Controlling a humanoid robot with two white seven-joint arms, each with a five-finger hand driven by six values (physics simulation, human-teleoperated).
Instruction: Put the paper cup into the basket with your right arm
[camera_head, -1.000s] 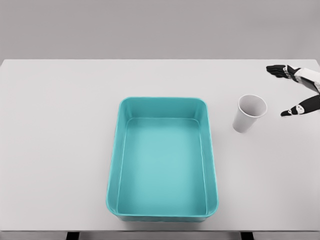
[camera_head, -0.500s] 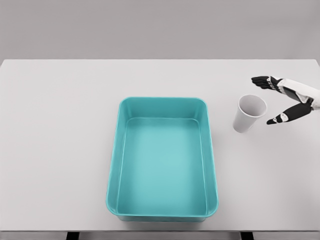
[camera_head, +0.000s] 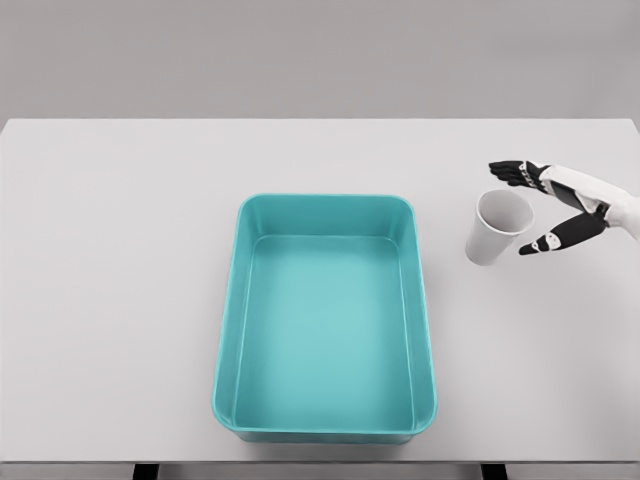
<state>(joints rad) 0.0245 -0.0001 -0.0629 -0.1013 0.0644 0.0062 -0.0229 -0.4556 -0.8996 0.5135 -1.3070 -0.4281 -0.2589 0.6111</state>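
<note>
A white paper cup (camera_head: 496, 227) stands upright on the white table, just right of the teal basket (camera_head: 326, 213). The basket is a rectangular tub with nothing inside. My right hand (camera_head: 518, 208) comes in from the right edge and sits spread around the cup's right side. Its dark fingers (camera_head: 510, 172) reach past the cup's far rim and the thumb (camera_head: 551, 238) lies at the near right. The hand is open and I cannot tell whether it touches the cup. My left arm does not show.
The white table (camera_head: 120, 280) stretches wide to the left of the basket and runs to a front edge at the bottom of the view. A grey wall stands behind it.
My right hand has moved left from the table's right edge until its fingers and thumb bracket the cup. The cup and basket have not moved.
</note>
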